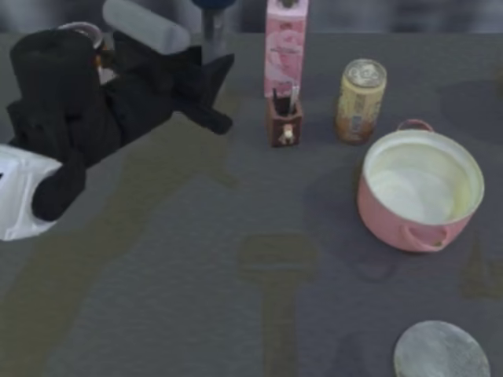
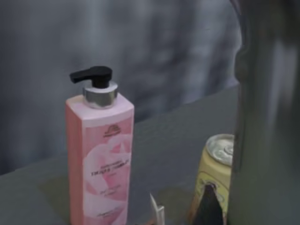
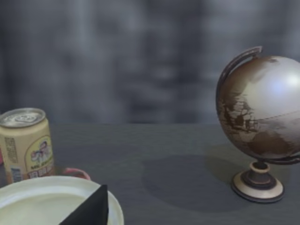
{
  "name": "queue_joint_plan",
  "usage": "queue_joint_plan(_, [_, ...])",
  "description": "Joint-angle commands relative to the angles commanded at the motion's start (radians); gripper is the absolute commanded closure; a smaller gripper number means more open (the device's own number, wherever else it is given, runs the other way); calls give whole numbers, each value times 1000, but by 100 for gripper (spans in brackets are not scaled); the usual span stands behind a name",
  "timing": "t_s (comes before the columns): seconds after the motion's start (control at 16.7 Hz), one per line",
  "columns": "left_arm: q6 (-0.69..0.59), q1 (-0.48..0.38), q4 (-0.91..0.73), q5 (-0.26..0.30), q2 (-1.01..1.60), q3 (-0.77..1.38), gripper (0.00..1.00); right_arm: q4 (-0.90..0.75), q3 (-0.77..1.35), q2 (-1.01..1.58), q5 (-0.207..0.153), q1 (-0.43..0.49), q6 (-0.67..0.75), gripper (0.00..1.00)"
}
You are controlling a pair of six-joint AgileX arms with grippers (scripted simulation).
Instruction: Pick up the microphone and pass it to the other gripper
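Microphone (image 1: 214, 27): stands upright at the far edge of the bench (image 1: 196, 259), left of the pink bottle. From above I see its rounded dark blue foam head at the frame's top edge and the slim grey metal handle dropping below it. In the left wrist view the handle fills the side of the frame as a tall, shiny grey column.

Left gripper (image 1: 216, 94): my left arm reaches across the bench's far left corner, and its black fingers (image 1: 218, 69) sit one on each side of the handle, pinching it.

Right gripper: only one dark fingertip (image 3: 91, 208) shows, in the right wrist view above the pot's rim; I cannot tell how its fingers stand.

Pink pump bottle (image 1: 284, 43): upright, black pump on top, just beyond the pen holder.

Brown pen holder (image 1: 284, 118): just in front of the bottle.

Yellow can (image 1: 361, 100): right of the pen holder, near the pot.

Pink pot (image 1: 420, 188): pale inside, on the bench's right.

Grey disc (image 1: 440, 352): near right corner.

Globe (image 3: 262, 122): brown, on a stand, seen only by the right wrist camera.
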Motion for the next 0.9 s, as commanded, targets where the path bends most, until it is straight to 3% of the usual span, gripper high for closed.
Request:
queue_joint_plan(0.18, [34,5,91,36,-48,-26,100,0,0,0,0,0,0,0])
queue_joint_plan(0.54, [37,-2,98,34,-50,-23,100,0,0,0,0,0,0,0])
queue_joint_plan(0.66, [38,-36,102,1,-50,-22,100,0,0,0,0,0,0,0])
queue_joint_plan(0.9, [37,-155,114,-131,-54,-20,100,0,0,0,0,0,0,0])
